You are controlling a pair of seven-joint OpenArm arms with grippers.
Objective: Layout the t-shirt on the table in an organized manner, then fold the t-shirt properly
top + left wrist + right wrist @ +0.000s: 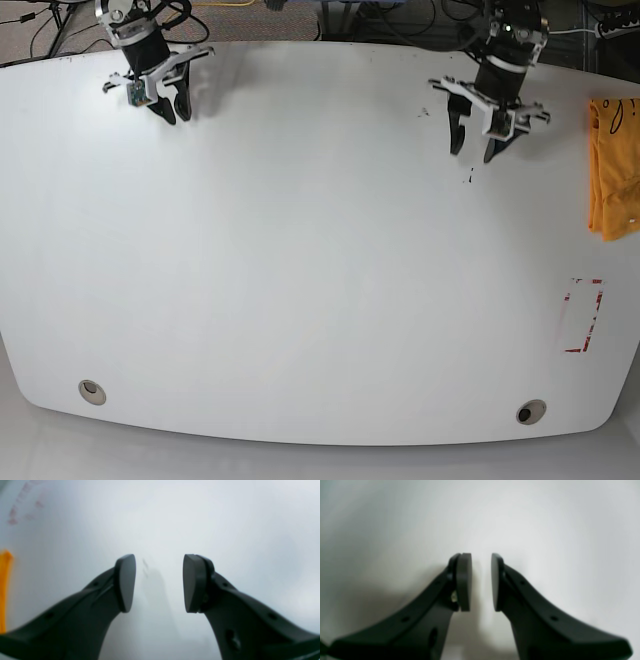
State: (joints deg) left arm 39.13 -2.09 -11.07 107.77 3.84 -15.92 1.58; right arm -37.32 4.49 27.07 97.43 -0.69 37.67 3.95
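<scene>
Both pincers hang apart and empty over the glossy white table (300,250): left pincer (159,583) wide, right pincer (481,582) narrower; the folded orange-yellow cotton t-shirt (612,165) lies at the table's edge.

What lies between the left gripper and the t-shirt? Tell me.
Only bare table. In the base view, nothing sits on the white stretch between the left gripper and the t-shirt.

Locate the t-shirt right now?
The t-shirt lies folded at the table's right edge in the base view, beside the left gripper and above the red-taped rectangle.
</scene>
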